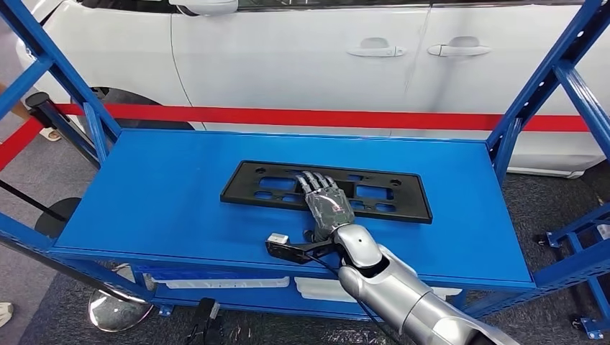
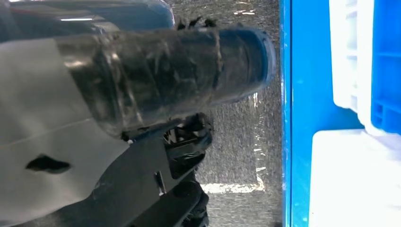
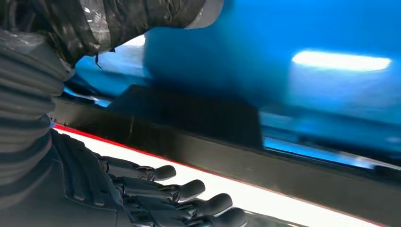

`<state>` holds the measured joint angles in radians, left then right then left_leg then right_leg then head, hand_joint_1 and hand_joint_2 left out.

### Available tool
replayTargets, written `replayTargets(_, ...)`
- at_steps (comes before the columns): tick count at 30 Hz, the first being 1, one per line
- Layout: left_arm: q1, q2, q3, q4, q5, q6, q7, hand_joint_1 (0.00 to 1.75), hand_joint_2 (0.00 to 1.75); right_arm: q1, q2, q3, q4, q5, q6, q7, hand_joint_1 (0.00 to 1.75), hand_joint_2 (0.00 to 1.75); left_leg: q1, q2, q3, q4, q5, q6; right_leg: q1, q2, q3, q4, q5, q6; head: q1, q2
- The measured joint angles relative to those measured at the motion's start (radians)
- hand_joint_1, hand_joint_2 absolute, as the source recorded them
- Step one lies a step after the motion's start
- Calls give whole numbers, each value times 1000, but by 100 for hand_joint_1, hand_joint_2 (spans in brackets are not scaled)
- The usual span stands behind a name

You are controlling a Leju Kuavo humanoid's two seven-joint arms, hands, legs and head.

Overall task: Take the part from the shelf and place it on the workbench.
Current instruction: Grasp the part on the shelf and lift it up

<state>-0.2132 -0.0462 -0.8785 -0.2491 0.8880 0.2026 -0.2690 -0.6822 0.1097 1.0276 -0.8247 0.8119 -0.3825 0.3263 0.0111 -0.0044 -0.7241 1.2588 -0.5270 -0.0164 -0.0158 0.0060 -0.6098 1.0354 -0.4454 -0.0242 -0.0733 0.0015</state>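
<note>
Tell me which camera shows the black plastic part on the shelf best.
The head view: the whole black part lies flat on the blue shelf, with the right hand over it. The right wrist view shows its edge close up and blurred. The left wrist view gives nothing of it.

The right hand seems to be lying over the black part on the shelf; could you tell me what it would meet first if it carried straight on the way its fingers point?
Likely the black part itself: the right hand already lies over it.

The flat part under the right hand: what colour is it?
Black, clearest in the head view.
</note>
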Motion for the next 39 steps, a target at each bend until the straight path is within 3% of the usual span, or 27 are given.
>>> replayTargets(1, -1, 0, 0, 0, -1, -1, 1, 0, 0, -9, -2, 0, 11, 1, 4, 9, 0, 175, 0, 0, 33, -70, 38, 4, 0, 2, 1, 0, 0, 1, 0, 0)
replayTargets(3, -7, 0, 0, 0, -3, -2, 5, 0, 0, -35, -10, -2, 38, 2, 11, 30, 0, 175, -5, -1, 99, -199, 84, 13, 3, 5, -1, 0, 0, 8, 0, 0)
replayTargets(6, -10, -1, 0, 0, -7, -5, 10, 0, 0, -62, -29, -7, 71, 8, 14, 58, 0, 175, -9, -3, 116, -239, 84, 25, 6, 5, -1, -5, 4, 24, 0, 0)
replayTargets(8, -10, -3, 0, 0, -7, -5, 12, 0, 0, -71, -47, -9, 82, 28, 12, 82, 0, 175, -5, 0, 122, -250, 91, 37, 5, 4, -6, 7, -8, 35, 1, 0)
replayTargets(10, -12, -4, 0, 0, -6, -6, 13, 0, 0, -78, -69, -10, 93, 57, 11, 113, 0, 175, -2, 2, 126, -259, 97, 52, 6, 3, -44, 88, -55, 42, 2, 0)
replayTargets(12, -12, -4, 0, 0, -6, -8, 14, 0, 0, -81, -88, -10, 99, 84, 12, 137, 0, 175, -4, 2, 124, -259, 98, 59, 6, 2, -108, 223, -114, 44, 4, 0)
replayTargets(14, -10, -5, 0, 0, -8, -8, 16, 0, 0, -82, -105, -10, 103, 112, 15, 159, 0, 175, -5, 1, 124, -257, 97, 60, 5, 2, -141, 288, -124, 45, 4, 0)
replayTargets(15, -10, -5, 0, 0, -8, -8, 16, 0, 0, -83, -113, -11, 105, 127, 17, 170, 0, 175, -5, 1, 124, -255, 97, 59, 5, 2, -131, 265, -104, 45, 4, 0)
replayTargets(16, -10, -5, 0, 0, -9, -8, 17, 0, 0, -84, -120, -11, 106, 142, 20, 181, 15, 175, -4, 1, 124, -253, 96, 57, 4, 1, -104, 211, -72, 44, 4, 0)
replayTargets(18, -10, -7, 0, 0, -10, -8, 17, 0, 0, -88, -131, -12, 106, 164, 29, 198, 98, 175, -6, 0, 121, -243, 91, 50, 4, -1, -36, 75, -20, 40, 4, 0)
replayTargets(19, -11, -7, 0, 0, -10, -8, 17, 0, 0, -90, -135, -13, 107, 170, 36, 204, 139, 175, -9, 0, 118, -237, 87, 45, 4, -2, -13, 30, -8, 37, 3, 0)
replayTargets(20, -11, -7, 0, 0, -10, -8, 17, 0, 0, -91, -138, -15, 107, 173, 43, 209, 166, 175, -11, 0, 116, -233, 85, 41, 6, -2, -2, 9, -5, 34, 3, 0)
replayTargets(24, -12, -8, 0, 0, -10, -8, 17, 0, 0, -90, -152, -22, 108, 168, 77, 214, 175, 175, -10, 0, 107, -214, 71, 23, 4, -2, 1, 1, 2, 14, 0, 0)
replayTargets(26, -12, -8, 0, 0, -10, -8, 17, 0, 0, -89, -157, -26, 109, 164, 87, 213, 175, 175, -7, 0, 70, -132, 20, 12, -1, -2, 1, -1, 6, 6, -2, 0)
replayTargets(28, -11, -8, 0, 0, -10, -8, 17, 0, 0, -87, -160, -30, 111, 156, 96, 209, 175, 175, -4, 1, 12, -5, -38, 3, -1, -2, -1, -1, 6, 3, -4, 0)
replayTargets(29, -10, -8, 0, 0, -10, -8, 17, 0, 0, -85, -161, -31, 112, 150, 101, 206, 175, 175, -3, 1, -7, 37, -48, 2, -1, -2, -1, -1, 6, 3, -4, 0)
replayTargets(30, -10, -8, 0, 0, -11, -8, 17, 0, 0, -85, -162, -33, 113, 144, 104, 201, 175, 175, -2, 1, -9, 42, -38, 3, -1, -2, -1, -1, 6, 3, -4, 0)
replayTargets(31, -10, -8, 0, 0, -11, -8, 17, 0, 0, -85, -163, -35, 113, 137, 106, 194, 175, 175, -3, 1, 11, 5, -9, 6, -1, -1, 1, -1, 6, 4, -4, 0)
replayTargets(33, -13, -8, 0, 0, -12, -7, 17, 0, 0, -88, -165, -37, 114, 125, 105, 182, 175, 175, -6, 1, 81, -133, 56, 19, 1, 0, 5, -1, 5, 6, -3, 0)
replayTargets(34, -15, -7, 0, 0, -13, -6, 17, 0, 0, -90, -166, -39, 114, 119, 104, 177, 175, 175, -9, 0, 110, -192, 73, 26, 2, 1, 5, -1, 5, 9, -4, 0)
replayTargets(37, -17, -7, 0, 0, -13, -2, 18, 0, 0, -94, -169, -45, 115, 108, 94, 161, 175, 175, -16, 0, 135, -241, 75, 36, 3, 3, 5, -6, 8, 26, -4, 0)
replayTargets(39, -17, -7, 0, 0, -14, -1, 19, 0, 0, -93, -173, -50, 116, 102, 86, 152, 175, 175, -9, 3, 143, -256, 84, 46, 4, 3, 4, -2, 2, 37, -3, 0)
